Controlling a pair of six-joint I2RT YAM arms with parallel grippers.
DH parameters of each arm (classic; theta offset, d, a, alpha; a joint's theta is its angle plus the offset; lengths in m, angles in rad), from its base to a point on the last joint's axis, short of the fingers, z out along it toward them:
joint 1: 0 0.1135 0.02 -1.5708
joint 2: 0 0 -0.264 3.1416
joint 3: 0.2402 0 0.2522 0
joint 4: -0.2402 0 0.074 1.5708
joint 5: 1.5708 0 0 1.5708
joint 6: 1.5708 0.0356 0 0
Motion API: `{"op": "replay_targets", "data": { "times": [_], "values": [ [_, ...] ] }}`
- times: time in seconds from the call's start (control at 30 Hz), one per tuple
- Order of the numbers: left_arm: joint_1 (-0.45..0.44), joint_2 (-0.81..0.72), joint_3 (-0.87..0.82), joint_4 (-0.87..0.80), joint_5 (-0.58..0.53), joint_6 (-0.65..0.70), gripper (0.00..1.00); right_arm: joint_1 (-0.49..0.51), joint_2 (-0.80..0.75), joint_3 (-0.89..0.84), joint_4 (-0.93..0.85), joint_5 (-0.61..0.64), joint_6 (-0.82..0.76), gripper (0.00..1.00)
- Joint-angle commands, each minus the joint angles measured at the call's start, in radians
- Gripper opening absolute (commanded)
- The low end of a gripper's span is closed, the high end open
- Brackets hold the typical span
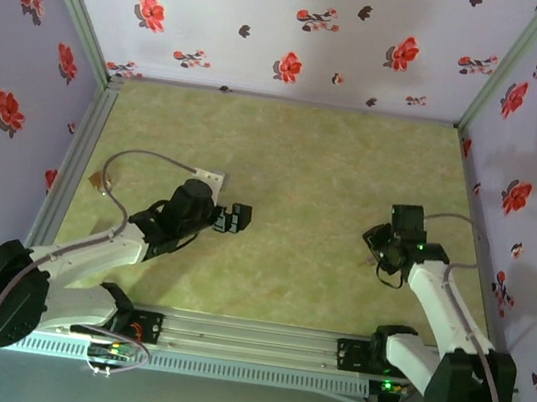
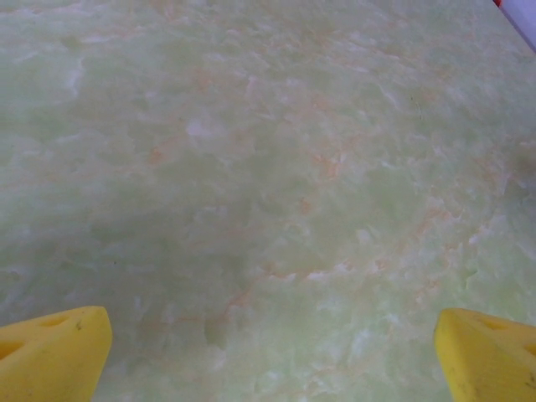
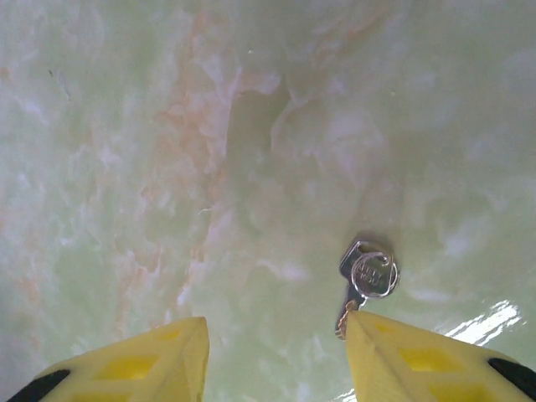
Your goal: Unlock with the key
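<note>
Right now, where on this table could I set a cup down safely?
Bare: the far half of the table up to the flowered back wall, and the middle strip between the left end effector and right end effector. Crowded: beside the right one, where the key lies.

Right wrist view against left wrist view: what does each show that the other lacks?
Right wrist: the key, silver with a small ring, lying flat on the table just off one yellow fingertip of the right end effector. Left wrist: a sliver of pale wall at the top right corner, and the left end effector. Shared: the green marbled table and yellow fingers gripping nothing.
</note>
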Motion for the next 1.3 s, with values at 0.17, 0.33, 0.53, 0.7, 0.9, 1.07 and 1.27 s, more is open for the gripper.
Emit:
{"op": "replay_targets", "data": {
  "times": [0.17, 0.33, 0.53, 0.7, 0.9, 1.07, 1.27],
  "values": [
    [-0.008, -0.034, -0.032, -0.021, -0.023, -0.030, 0.99, -0.016, 0.236, 0.082, -0.101, -0.008, -0.333, 0.40],
    [-0.008, -0.049, -0.037, -0.034, -0.027, -0.033, 0.99, -0.031, 0.284, 0.061, -0.054, -0.008, -0.333, 0.34],
    [-0.008, -0.053, -0.038, -0.038, -0.031, -0.034, 0.99, -0.037, 0.309, 0.043, -0.029, -0.011, -0.339, 0.28],
    [-0.009, -0.045, -0.034, -0.035, -0.031, -0.035, 0.99, -0.038, 0.315, 0.039, -0.040, 0.005, -0.342, 0.26],
    [-0.008, -0.038, -0.035, -0.033, -0.031, -0.038, 0.99, -0.039, 0.336, 0.038, -0.042, 0.023, -0.345, 0.24],
    [-0.009, -0.035, -0.035, -0.029, -0.031, -0.038, 0.99, -0.039, 0.331, 0.036, -0.052, 0.045, -0.335, 0.18],
    [-0.008, -0.025, -0.031, -0.022, -0.031, -0.037, 0.99, -0.039, 0.309, 0.030, -0.068, 0.052, -0.322, 0.07]
  ]
}}
